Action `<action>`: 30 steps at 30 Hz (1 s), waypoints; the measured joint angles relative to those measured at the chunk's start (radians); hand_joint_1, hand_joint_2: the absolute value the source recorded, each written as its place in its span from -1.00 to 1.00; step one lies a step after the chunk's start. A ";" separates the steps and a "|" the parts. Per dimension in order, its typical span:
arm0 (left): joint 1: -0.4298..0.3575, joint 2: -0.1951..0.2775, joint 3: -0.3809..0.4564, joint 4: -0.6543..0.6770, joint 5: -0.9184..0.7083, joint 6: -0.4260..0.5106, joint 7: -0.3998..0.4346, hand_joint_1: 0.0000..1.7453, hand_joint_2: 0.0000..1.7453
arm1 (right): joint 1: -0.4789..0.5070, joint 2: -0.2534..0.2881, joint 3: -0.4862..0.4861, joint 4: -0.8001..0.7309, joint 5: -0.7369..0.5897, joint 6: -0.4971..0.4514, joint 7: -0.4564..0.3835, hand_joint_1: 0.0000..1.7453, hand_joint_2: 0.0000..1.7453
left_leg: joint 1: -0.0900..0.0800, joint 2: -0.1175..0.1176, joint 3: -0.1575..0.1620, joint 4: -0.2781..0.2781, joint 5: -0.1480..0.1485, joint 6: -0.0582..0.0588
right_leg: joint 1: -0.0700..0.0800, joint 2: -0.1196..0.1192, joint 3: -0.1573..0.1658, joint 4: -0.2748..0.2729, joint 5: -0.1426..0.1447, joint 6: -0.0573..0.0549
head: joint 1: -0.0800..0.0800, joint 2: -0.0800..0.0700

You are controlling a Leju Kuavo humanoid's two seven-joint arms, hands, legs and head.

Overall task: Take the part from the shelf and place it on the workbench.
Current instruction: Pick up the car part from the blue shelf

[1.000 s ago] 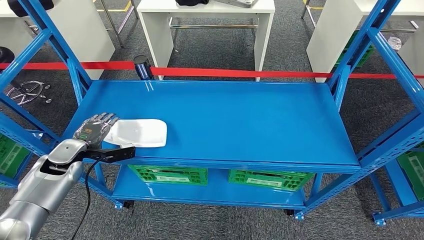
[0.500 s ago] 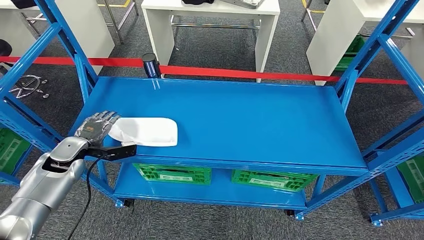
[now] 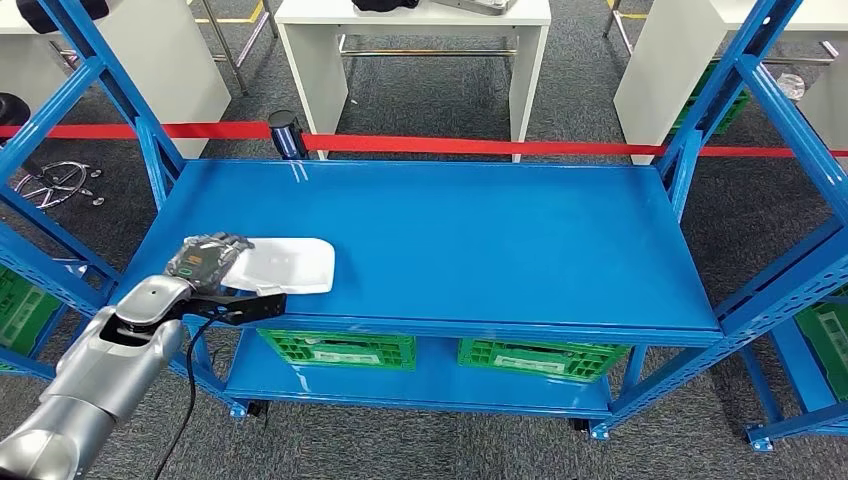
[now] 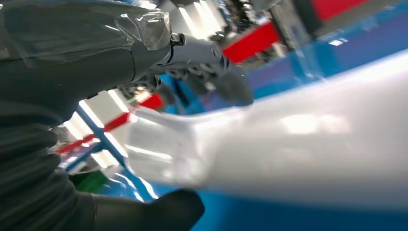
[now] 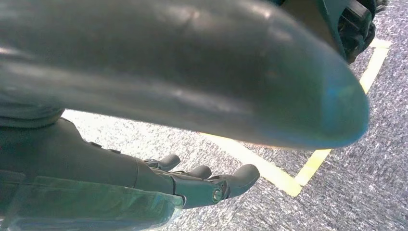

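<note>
Silver and jointed, the left arm (image 3: pixel 95 370) reaches in from the lower left of the head view toward the front left corner of the blue shelf (image 3: pixel 480 240). At its end the left hand (image 3: pixel 205 258) is open around the near left end of the part (image 3: pixel 285 265), a white, shallow, tray-like piece: the dark fingers lie over its top edge, and in the left wrist view the thick thumb (image 4: pixel 159 211) sits under the part (image 4: pixel 298 149) while the fingers (image 4: pixel 226 84) curl over it from the other side. The part lies low over the blue shelf top near its front left edge; whether it touches the surface or is just lifted off it cannot be told.

Under the shelf top, two green crates (image 3: pixel 340 348) stand side by side on the lower level.

In the right wrist view the right hand (image 5: pixel 202 185) hangs over grey carpet with a yellow floor line (image 5: pixel 308 168), fingers loosely apart and holding nothing.

Beyond the shelf a red barrier tape (image 3: pixel 480 147) runs across the room from a dark post (image 3: pixel 285 133) at the back left corner. Farther still stands a white table (image 3: pixel 415 50) on the grey carpet.
</note>
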 joint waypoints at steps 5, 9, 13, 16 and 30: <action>-0.025 -0.013 -0.027 0.018 0.002 -0.003 -0.039 1.00 1.00 | -0.008 0.006 0.009 0.000 -0.006 0.006 -0.011 -1.00 -1.00 | -0.006 0.000 0.130 -0.269 0.117 0.020 | 0.006 0.002 -0.001 0.000 0.001 0.004 | 0.000 0.000; -0.038 -0.021 -0.044 0.025 0.008 0.000 -0.045 1.00 1.00 | -0.010 0.009 0.015 0.000 -0.007 0.008 -0.011 -1.00 -1.00 | -0.010 0.001 0.142 -0.294 0.119 0.034 | 0.007 0.001 -0.007 0.000 0.000 0.020 | 0.001 0.000; -0.057 -0.030 -0.058 0.035 0.010 0.002 -0.046 1.00 1.00 | -0.012 0.010 0.018 0.000 -0.008 0.005 -0.011 -1.00 -1.00 | -0.008 0.003 0.151 -0.312 0.130 0.051 | 0.006 0.000 -0.093 0.178 -0.078 0.013 | 0.006 0.000; -0.058 -0.035 -0.071 0.049 0.012 0.002 -0.046 1.00 1.00 | -0.010 0.012 0.019 0.000 -0.010 -0.001 -0.011 -1.00 -1.00 | -0.009 0.003 0.149 -0.309 0.130 0.052 | 0.003 -0.001 -0.140 0.273 -0.099 0.022 | 0.007 0.000; -0.020 -0.050 -0.035 -0.003 0.164 0.088 -0.101 1.00 1.00 | 0.002 0.011 0.020 0.000 -0.048 -0.013 -0.016 -1.00 -1.00 | -0.001 0.000 0.000 0.009 -0.020 0.000 | -0.003 0.001 -0.005 0.013 -0.004 0.001 | 0.004 0.000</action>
